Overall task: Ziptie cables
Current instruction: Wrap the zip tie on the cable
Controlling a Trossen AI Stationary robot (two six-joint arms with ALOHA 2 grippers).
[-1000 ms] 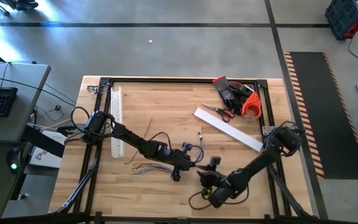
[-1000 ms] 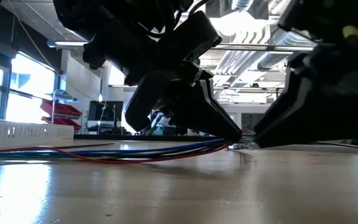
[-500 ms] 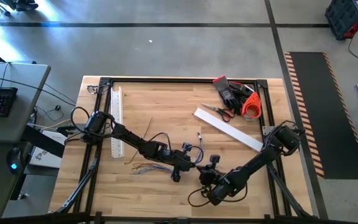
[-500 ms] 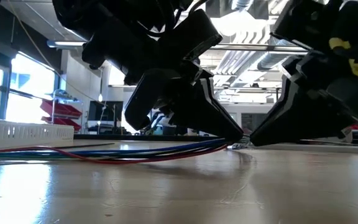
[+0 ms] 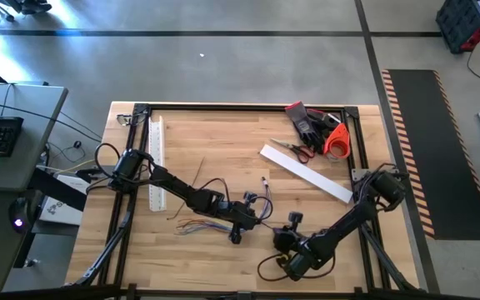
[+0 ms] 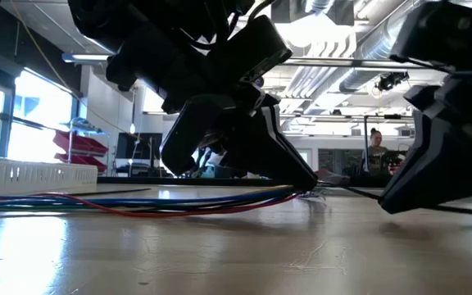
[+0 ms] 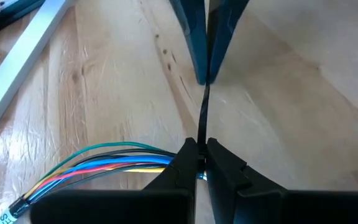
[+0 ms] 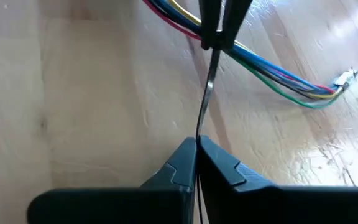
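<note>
The left arm reaches from the table's left edge across the wood toward the middle, stretched low, its tool (image 5: 242, 223) down at the surface. In the left wrist view its fingers (image 7: 185, 163) are pressed together on a ziptie (image 7: 202, 115), right where the cables (image 7: 104, 163) pass under them. The right arm comes from the right edge, folded low and pointing back toward the left arm, with its tool (image 5: 284, 237) near the front middle of the table. Its fingers (image 8: 185, 163) are also pinched tight on the same ziptie (image 8: 205, 102), which runs straight and taut between the two tools.

The cables (image 5: 197, 223) lie on the table just left of the left tool, a loose bunch of blue, red, green and yellow wires; in the low view they run flat along the wood (image 6: 138, 201) up to the left tool (image 6: 301, 182). The right tool (image 6: 400, 197) sits apart from it, tip close to the table.

A white slotted duct (image 5: 157, 162) lies along the left side. At the far right corner are gloves (image 5: 307, 121), scissors (image 5: 292, 149), an orange tape roll (image 5: 337, 142) and a white strip (image 5: 305, 172).

A person (image 6: 375, 147) is in the room behind.
</note>
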